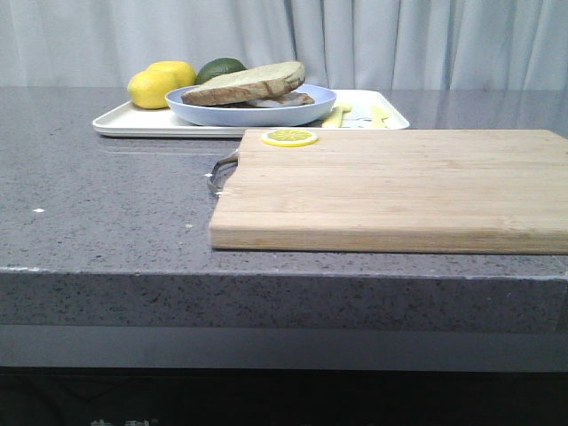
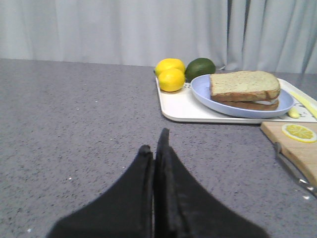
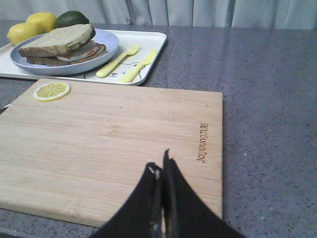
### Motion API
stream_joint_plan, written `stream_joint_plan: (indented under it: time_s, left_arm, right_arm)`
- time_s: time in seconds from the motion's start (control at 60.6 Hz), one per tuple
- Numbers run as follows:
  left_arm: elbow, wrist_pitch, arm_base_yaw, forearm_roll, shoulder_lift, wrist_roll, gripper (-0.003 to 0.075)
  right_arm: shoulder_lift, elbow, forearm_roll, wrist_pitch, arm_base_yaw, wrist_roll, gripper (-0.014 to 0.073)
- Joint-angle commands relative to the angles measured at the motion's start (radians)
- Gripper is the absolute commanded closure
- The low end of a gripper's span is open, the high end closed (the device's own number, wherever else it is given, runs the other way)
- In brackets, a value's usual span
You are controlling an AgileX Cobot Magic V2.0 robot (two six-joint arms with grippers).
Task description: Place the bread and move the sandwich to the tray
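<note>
The bread [image 1: 253,82] lies as the top slice of the sandwich [image 1: 266,98] on the pale blue plate [image 1: 191,110], which rests on the white tray [image 1: 133,122] at the back left. The bread [image 2: 242,83] and the plate [image 2: 203,89] also show in the left wrist view, and the bread [image 3: 57,39] in the right wrist view, with egg white showing between the slices [image 3: 74,53]. My left gripper [image 2: 154,141] is shut and empty over bare countertop. My right gripper [image 3: 161,161] is shut and empty above the near part of the wooden cutting board [image 3: 114,144]. Neither gripper shows in the front view.
Two lemons [image 1: 160,84] and an avocado [image 1: 219,67] sit on the tray's far left. A yellow fork [image 3: 116,60] and knife [image 3: 138,65] lie on its right part. A lemon slice [image 1: 289,138] lies on the board's far left corner [image 1: 266,155]. The board's metal handle [image 1: 220,170] sticks out left.
</note>
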Motion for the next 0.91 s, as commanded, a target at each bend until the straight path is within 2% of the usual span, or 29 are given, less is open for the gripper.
stream_joint_plan:
  time_s: [0.0,0.165,0.479,0.528,0.891]
  left_arm:
    - [0.028,-0.082,0.053,0.000,-0.060,-0.006,0.0739]
    - [0.141,-0.083,0.134,-0.013,-0.195,-0.006,0.0739]
    - [0.318,-0.236,0.138,-0.015,-0.212,-0.006,0.0739]
    - [0.314,-0.196,0.138,-0.015,-0.212,-0.006,0.0739]
    - [0.316,-0.204,0.138,-0.015,-0.212,-0.006,0.0739]
  right_arm:
    - [0.009,-0.030,0.008,-0.078,-0.005,-0.006,0.0668]
    - [0.009,-0.030,0.008,-0.078,-0.005,-0.006,0.0668]
    - [0.009,-0.030,0.008,-0.078,-0.005,-0.006,0.0668]
    - [0.009,-0.030,0.008,-0.078,-0.005,-0.006,0.0668]
    - [0.009,-0.030,0.008,-0.078,-0.005,-0.006,0.0668]
